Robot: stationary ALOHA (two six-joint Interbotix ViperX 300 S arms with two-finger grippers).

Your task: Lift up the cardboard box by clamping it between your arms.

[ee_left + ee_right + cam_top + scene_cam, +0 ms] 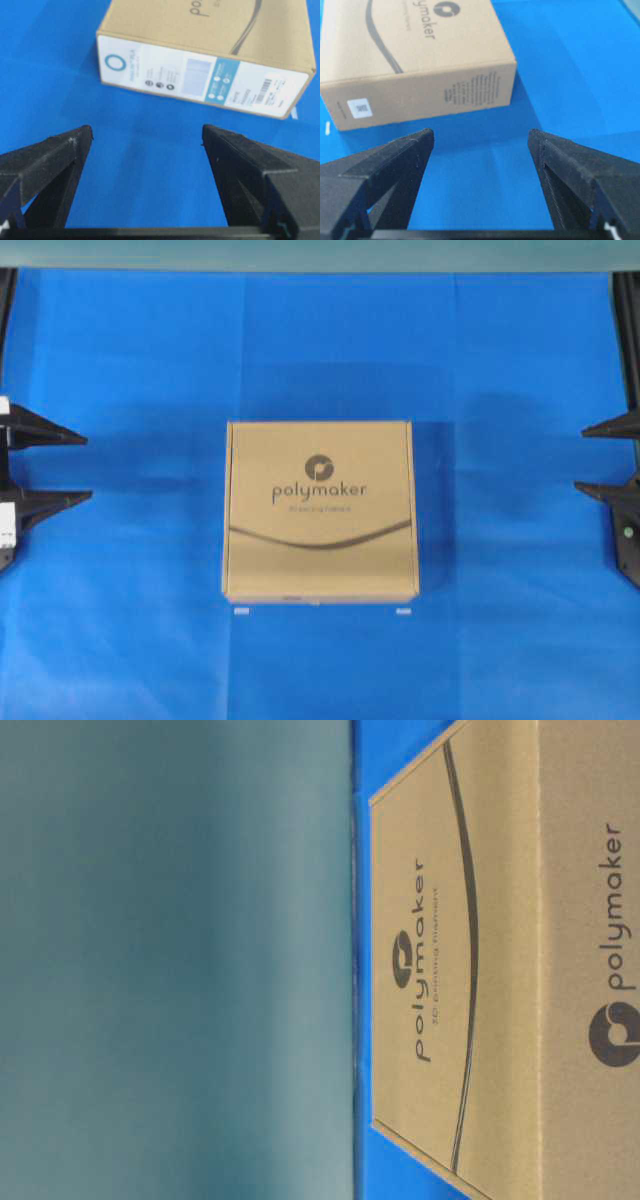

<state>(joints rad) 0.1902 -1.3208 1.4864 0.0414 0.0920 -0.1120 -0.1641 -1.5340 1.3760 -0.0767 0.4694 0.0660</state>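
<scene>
Two grippers, one box, and nothing touching yet. The box (pixel 320 511) sits flat in the middle of the overhead frame on the blue cloth (pixel 150 640), logo and "polymaker" wording up, a curved dark line sweeping beneath the text. At the far left edge of that view the left gripper (pixel 82 465) pokes in, its two black fingers spread wide and pointing toward the box, well apart from it. Mirror image at the far right edge: the right gripper (pixel 582 457), jaws just as wide, also well clear. From the left wrist camera, the left gripper (pixel 147 135) frames bare cloth in the lower half, and the box (pixel 200 30) lies across the top, its white-and-teal label (pixel 200 80) facing the lens, near corner at upper left. From the right wrist camera, the right gripper (pixel 481 137) gapes in the lower half with blue between the fingers, while the box (pixel 415 55) fills the upper left, a plain side with small print and a white sticker (pixel 360 108) turned this way. The table-level view is rotated, with the box (pixel 500 970) filling its right half and a blurred grey-teal backdrop (pixel 170 960) on the left.
</scene>
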